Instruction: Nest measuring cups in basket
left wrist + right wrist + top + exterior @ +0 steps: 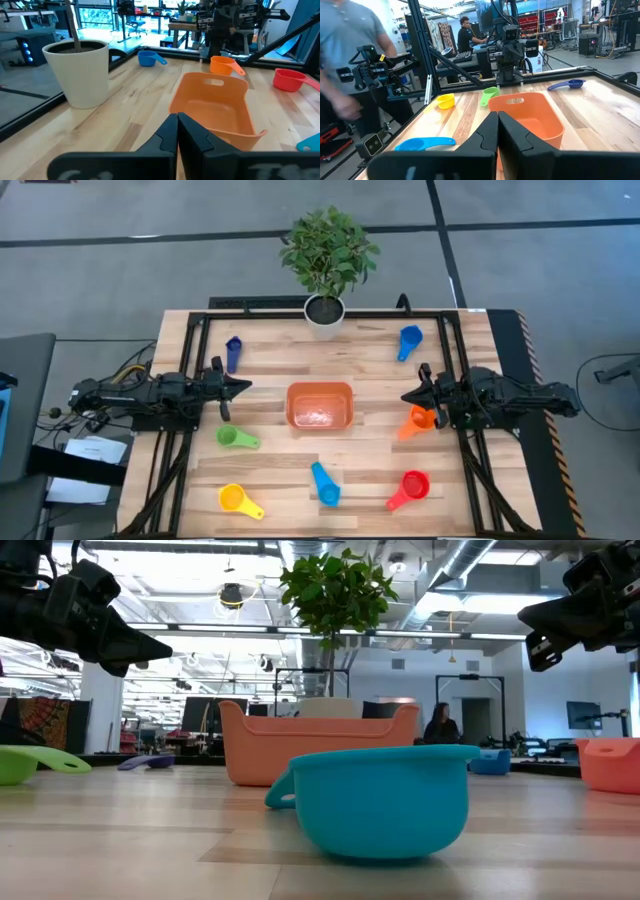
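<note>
The orange basket (320,405) sits mid-table, its inside bare. Several measuring cups lie around it on the wood: dark blue (233,352) and blue (409,342) on the far side, green (236,437) and orange (418,420) beside it, yellow (238,500), light blue (325,483) and red (410,487) near the front. My left gripper (243,387) hovers shut at the table's left, pointing level at the basket (215,102). My right gripper (408,395) hovers shut at the right, above the orange cup, facing the basket (527,117).
A white pot (324,312) with a leafy plant stands at the far edge behind the basket. Black frame rails (200,360) run along both sides of the table. Bare wood lies between the cups and the basket. A person stands beyond the table in the right wrist view.
</note>
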{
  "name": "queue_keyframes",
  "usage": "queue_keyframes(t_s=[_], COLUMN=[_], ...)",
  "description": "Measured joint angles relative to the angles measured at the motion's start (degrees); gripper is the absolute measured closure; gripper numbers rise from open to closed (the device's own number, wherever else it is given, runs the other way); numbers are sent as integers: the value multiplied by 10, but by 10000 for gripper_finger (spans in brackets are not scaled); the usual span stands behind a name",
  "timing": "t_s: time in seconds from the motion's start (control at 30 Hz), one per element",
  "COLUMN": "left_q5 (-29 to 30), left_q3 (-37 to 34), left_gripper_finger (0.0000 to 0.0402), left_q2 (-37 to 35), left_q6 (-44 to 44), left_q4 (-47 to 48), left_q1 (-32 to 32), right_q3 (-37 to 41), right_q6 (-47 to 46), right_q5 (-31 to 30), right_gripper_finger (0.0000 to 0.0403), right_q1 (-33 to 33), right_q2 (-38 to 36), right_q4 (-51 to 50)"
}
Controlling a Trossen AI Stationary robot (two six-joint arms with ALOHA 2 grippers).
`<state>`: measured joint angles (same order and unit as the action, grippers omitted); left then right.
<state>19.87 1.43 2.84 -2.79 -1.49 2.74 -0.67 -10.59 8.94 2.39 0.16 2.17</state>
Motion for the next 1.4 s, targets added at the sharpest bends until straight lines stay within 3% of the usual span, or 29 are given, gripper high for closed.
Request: queue_keyframes(t_s=[1.23,1.3,1.4], left_q5=[0,0,0], left_q3=[0,0,0], left_gripper_finger=[402,401,401], left_q2=[0,0,0], left_q6=[0,-20,-119], left_q4=[0,-1,-1], left_q1=[0,0,0], right_q3=[0,0,0], right_q6=[0,0,0], right_q5=[0,0,0], right_gripper_finger=[368,370,373], right_q1=[0,0,0], right_q2=[0,0,0], right_q4=[0,0,0])
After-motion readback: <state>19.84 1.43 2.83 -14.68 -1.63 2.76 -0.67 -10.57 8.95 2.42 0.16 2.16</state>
